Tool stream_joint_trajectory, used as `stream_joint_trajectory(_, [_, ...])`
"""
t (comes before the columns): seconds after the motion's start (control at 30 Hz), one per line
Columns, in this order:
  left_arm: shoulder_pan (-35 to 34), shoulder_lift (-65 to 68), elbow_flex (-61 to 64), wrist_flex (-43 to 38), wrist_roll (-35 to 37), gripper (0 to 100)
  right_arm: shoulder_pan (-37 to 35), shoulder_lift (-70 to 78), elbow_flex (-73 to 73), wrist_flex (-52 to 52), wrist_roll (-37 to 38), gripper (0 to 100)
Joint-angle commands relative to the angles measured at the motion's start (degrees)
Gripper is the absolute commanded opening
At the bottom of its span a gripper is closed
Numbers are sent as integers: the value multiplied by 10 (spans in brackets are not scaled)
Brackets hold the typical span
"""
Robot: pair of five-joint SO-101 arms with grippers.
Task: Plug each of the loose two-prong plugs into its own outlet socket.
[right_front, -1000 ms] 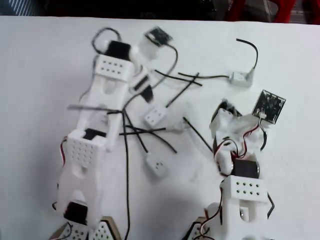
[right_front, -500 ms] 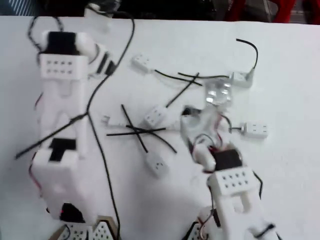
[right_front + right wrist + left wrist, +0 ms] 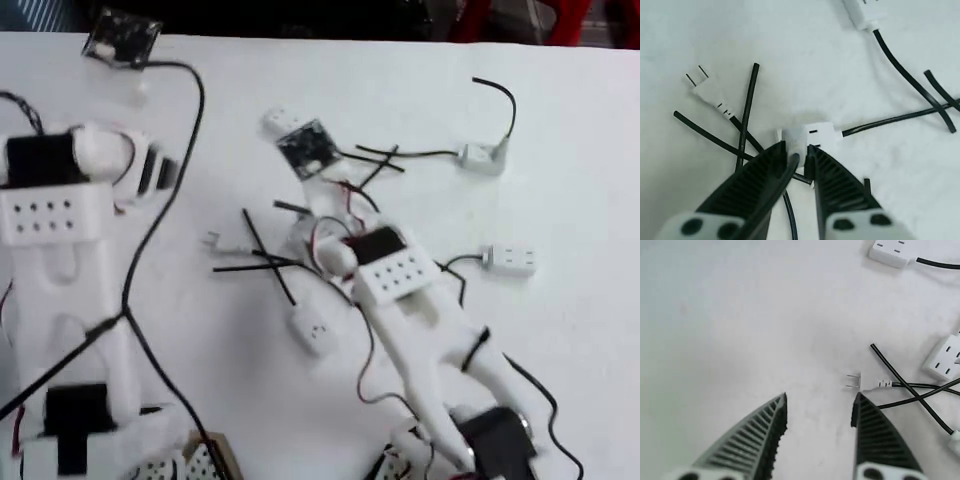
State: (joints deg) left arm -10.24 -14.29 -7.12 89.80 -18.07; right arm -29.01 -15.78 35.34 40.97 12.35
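Tabletop of plain white (image 3: 590,340) carries everything. The white plastic left arm (image 3: 60,260), the bulkiest thing on it, runs up the left side from the near edge toward the far left corner. The slimmer white right arm (image 3: 420,340) reaches from the near right edge diagonally to the middle of the table.

The left gripper (image 3: 821,402), with ridged grey fingers, is spread wide and holds nothing, poised above bare table. The right gripper (image 3: 796,149) is down in the middle of the table. Its fingers are drawn close together and pinch a small white plug at the near end of a small white slotted socket block with a black cord (image 3: 812,134). A black cord also runs between the fingers.

Four more white socket blocks lie apart from one another:
- a near-centre socket block (image 3: 315,328)
- a right-hand socket block (image 3: 510,260)
- a far-right socket block with a curling black cord (image 3: 482,157)
- a far-centre socket block (image 3: 283,122), partly covered by the right arm's wrist

A tangle of thin black cords (image 3: 270,262) crosses left of the right gripper. At its left end lies a small white two-prong plug (image 3: 856,382), loose on the table with its prongs pointing left, in no socket and touched by neither gripper.
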Motion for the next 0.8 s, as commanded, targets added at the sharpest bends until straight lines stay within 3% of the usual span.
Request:
stream_joint_trajectory(0.0, [-7, -81, 116, -75, 10, 217, -10, 26, -50, 1, 35, 18])
stream_joint_trajectory(0.1, [-7, -122, 216, -133, 11, 217, -9, 58, -69, 4, 67, 18])
stream_joint_trajectory(0.33, [-34, -161, 373, -248, 88, 217, -7, 109, -95, 5, 87, 18])
stream_joint_trajectory(0.77, [-31, -161, 442, -298, 122, 216, -6, 129, -92, 33, 83, 18])
